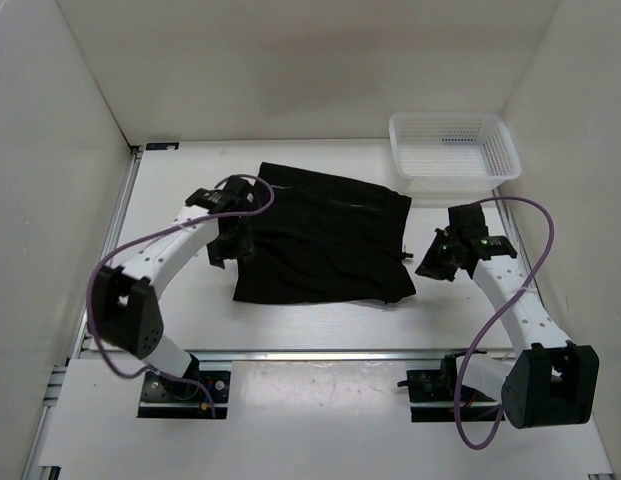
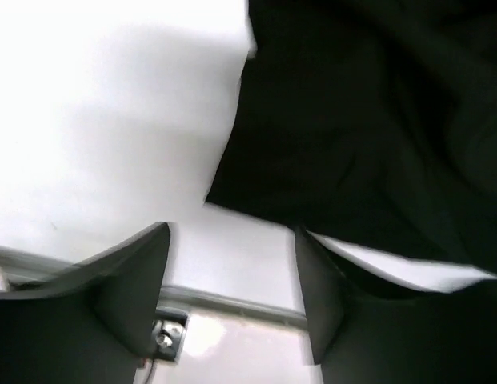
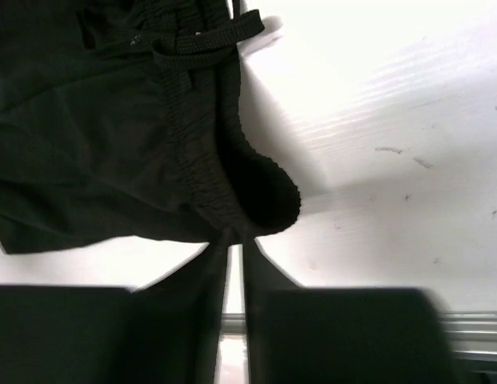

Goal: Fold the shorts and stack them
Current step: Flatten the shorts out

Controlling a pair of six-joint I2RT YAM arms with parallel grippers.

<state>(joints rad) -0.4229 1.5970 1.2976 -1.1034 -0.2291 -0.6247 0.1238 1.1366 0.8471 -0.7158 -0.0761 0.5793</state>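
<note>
Limp, light black cloth shorts, judged easiest taken by an edge.
The right tool is shut beside the elastic waistband, empty; the left tool is spread open, empty.

From overhead, my left gripper covers the left edge of the shorts, and the drawstring is too small for me to follow. My left wrist view cuts the cloth off at its top and right edges, and the fingers are blurred. The right wrist view crops the cloth at the top and left.
</note>
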